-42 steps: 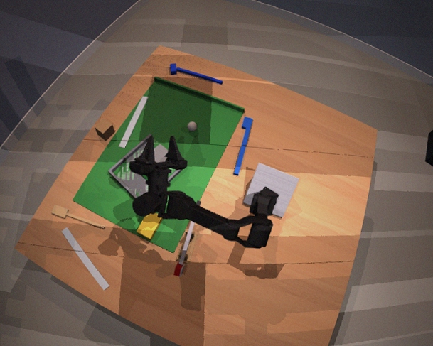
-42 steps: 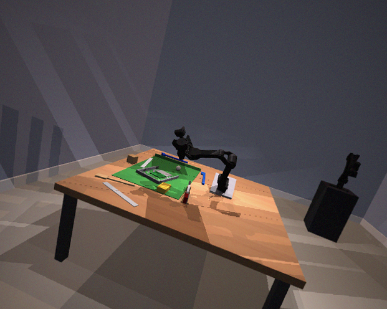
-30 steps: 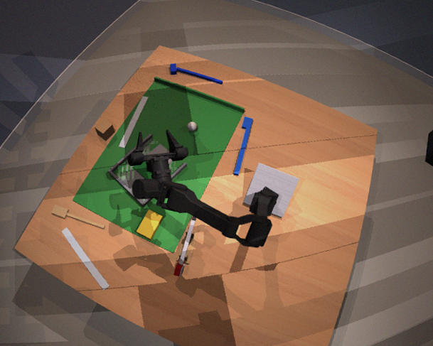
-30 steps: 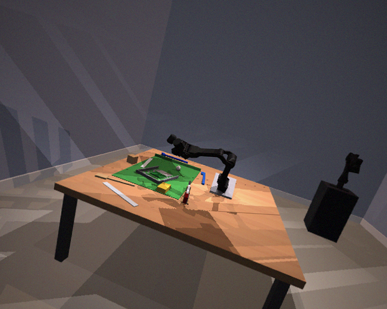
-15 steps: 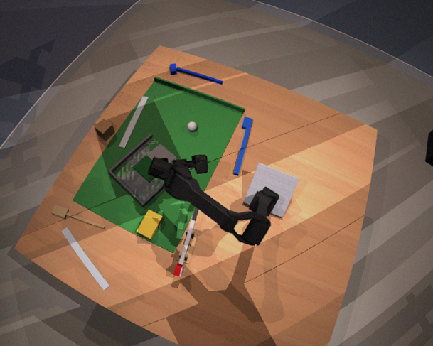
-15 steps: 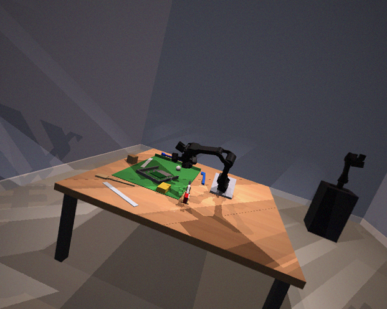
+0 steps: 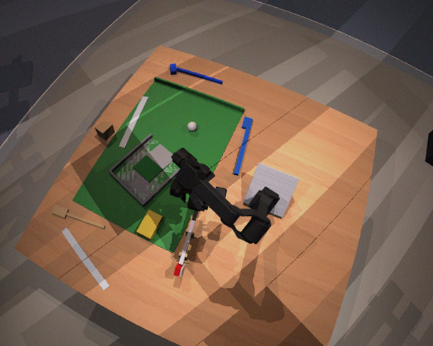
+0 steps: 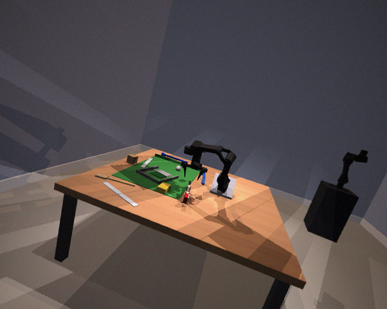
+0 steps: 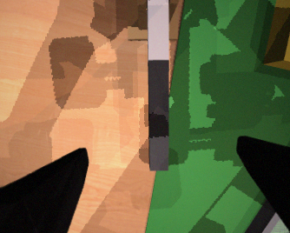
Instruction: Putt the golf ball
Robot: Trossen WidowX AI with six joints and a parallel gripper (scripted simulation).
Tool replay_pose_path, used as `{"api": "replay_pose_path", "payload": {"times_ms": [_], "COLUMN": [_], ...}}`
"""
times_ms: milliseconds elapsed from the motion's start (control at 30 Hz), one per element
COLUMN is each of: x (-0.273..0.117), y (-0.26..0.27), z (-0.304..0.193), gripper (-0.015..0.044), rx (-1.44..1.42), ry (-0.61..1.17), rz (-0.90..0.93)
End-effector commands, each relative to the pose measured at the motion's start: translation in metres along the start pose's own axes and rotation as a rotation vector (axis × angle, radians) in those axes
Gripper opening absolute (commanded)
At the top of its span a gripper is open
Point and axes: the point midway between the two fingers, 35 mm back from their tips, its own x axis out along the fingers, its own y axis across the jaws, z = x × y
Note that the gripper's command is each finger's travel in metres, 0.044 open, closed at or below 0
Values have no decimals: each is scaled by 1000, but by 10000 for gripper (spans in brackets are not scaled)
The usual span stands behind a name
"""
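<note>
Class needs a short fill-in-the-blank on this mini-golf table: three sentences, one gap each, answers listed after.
1. The hand hangs over the putter shaft with its fingers ____.
2. The putter's head is coloured ____.
3. The white golf ball rests on the ____ mat.

Missing words: open; red; green

Wooden table [image 7: 309, 156], green mat [image 7: 203, 140], red putter [image 7: 184, 247], 2 blue putters [image 7: 242, 145]
</note>
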Motion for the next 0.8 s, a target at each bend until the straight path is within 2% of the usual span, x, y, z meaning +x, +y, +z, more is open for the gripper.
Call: {"api": "replay_pose_path", "payload": {"times_ms": [0, 233, 767], "x": [-1, 1, 44], "y": [1, 1, 0], "z": [11, 10, 3], "gripper": [440, 440, 440], "rx": [48, 48, 47], "ry": [-96, -96, -98], "rz": [-20, -20, -21]}}
